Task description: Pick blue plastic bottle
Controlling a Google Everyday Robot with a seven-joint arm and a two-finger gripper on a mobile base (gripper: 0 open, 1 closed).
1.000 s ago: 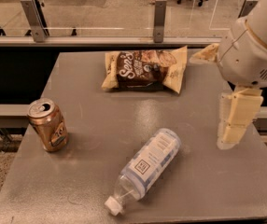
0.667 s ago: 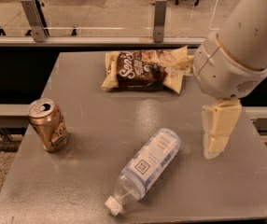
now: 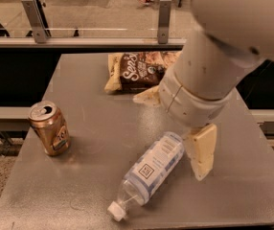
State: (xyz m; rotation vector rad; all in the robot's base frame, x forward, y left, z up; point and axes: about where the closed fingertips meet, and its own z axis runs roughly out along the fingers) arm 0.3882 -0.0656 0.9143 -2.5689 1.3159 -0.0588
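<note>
The blue plastic bottle (image 3: 151,172) lies on its side on the grey table (image 3: 79,186). Its white cap (image 3: 116,211) points to the front left and its base to the back right. My gripper (image 3: 168,137) hangs over the bottle's base end, open and empty. One cream finger (image 3: 201,150) reaches down just right of the base, close to it. The other finger (image 3: 146,96) shows behind, near the snack bag. The big white arm hides the table's back right part.
A gold-bronze drink can (image 3: 50,128) stands upright at the table's left. A brown snack bag (image 3: 139,71) lies at the back middle, partly behind the arm. A glass railing (image 3: 94,30) runs behind the table.
My arm and gripper have moved left and down towards the bottle; the lower finger now stands right beside its base. The bottle, can and bag have not moved.
</note>
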